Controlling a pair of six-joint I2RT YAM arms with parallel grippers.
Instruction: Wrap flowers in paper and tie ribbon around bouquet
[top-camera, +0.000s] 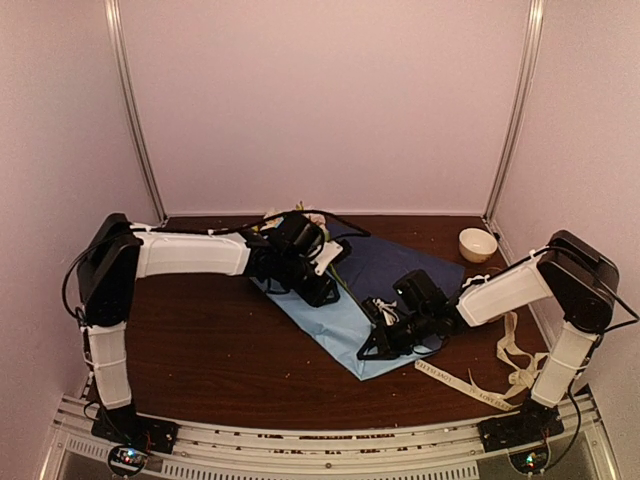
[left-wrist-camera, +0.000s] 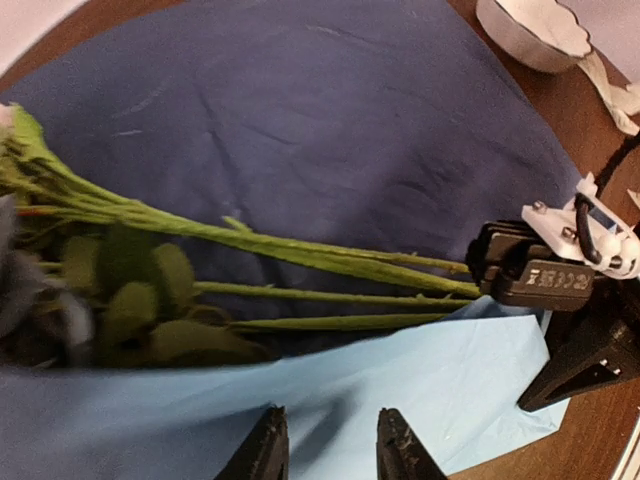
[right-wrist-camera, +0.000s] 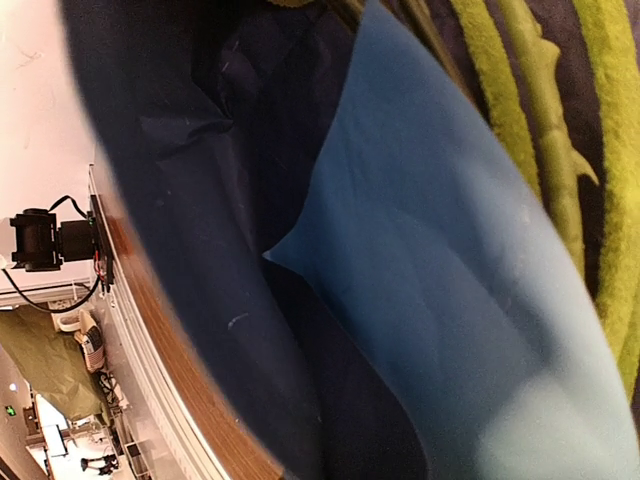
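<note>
1 paper (top-camera: 335, 325), perhaps 3 stems (left-wrist-camera: 330, 296), 1 ribbon (top-camera: 455, 381).

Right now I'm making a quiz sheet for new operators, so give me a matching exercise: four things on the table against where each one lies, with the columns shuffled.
Things:
1 flowers
2 paper
3 ribbon
4 bowl

Places:
A far right corner of the table
B lying on the paper's navy face
C spread across the table's middle
D loose on the near right part of the table

Pairs: 1-B, 2-C, 3-D, 4-A
</note>
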